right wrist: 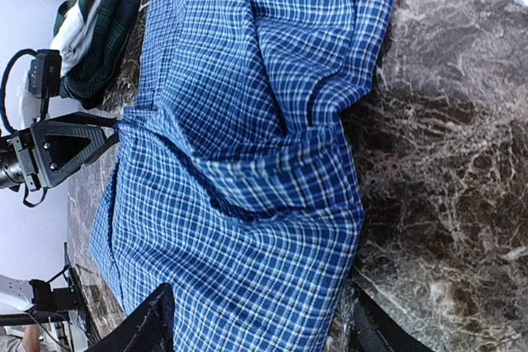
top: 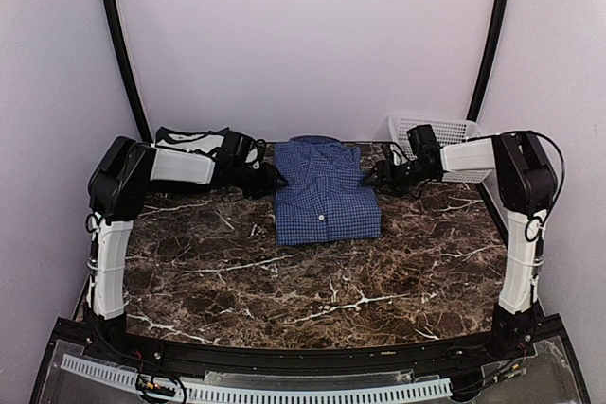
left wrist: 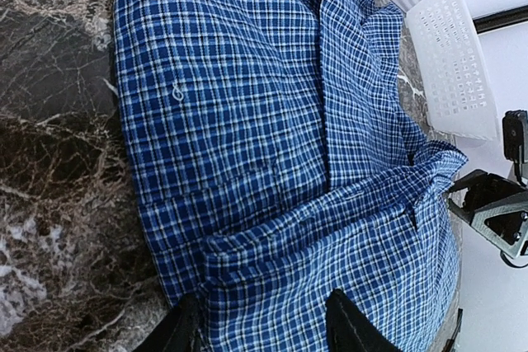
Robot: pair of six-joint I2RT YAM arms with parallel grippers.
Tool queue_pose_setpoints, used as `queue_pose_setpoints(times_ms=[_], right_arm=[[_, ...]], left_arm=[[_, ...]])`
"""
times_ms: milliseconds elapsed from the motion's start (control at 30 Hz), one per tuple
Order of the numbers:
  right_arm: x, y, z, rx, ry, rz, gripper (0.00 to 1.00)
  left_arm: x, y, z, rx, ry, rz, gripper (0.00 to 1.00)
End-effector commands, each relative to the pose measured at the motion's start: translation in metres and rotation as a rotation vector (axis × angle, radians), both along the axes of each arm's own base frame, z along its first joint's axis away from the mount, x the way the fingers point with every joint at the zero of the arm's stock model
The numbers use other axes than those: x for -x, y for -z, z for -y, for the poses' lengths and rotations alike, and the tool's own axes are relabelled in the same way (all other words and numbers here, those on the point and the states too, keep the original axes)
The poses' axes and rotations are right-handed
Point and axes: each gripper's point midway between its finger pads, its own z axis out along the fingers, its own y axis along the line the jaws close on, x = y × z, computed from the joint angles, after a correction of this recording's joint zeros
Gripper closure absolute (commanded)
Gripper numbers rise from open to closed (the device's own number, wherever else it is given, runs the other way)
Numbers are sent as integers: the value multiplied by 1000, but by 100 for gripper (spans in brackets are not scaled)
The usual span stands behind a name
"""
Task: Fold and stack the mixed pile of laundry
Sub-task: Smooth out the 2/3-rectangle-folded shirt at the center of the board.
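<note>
One folded blue-check shirt (top: 327,194) lies near-to-far, collar (top: 317,144) at the far end.

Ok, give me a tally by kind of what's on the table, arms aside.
Blue check shirt: 1
White-and-green garment: 1
Dark green plaid garment: 1
White lattice basket: 1
Total: 4
</note>
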Motion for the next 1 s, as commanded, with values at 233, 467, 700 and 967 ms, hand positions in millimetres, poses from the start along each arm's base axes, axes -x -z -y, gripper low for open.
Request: queue_pose_setpoints(times_ms=[233,467,700,967], right_arm=[[-23,-5,-12,-30,-23,42,50],[-27,-21,-19,-53,-37,76,70],[-35,-31,-27,-73,-51,103,72],[-36,-47,-27,-69,-57,134,58]], left_arm=[[-11,-3,4,0,9,7,70],[-12,-14,0,49,-5,-1,100],[-17,-26,-15,41,-42,44,100],[-29,-13,-23,19,-60,36,100]])
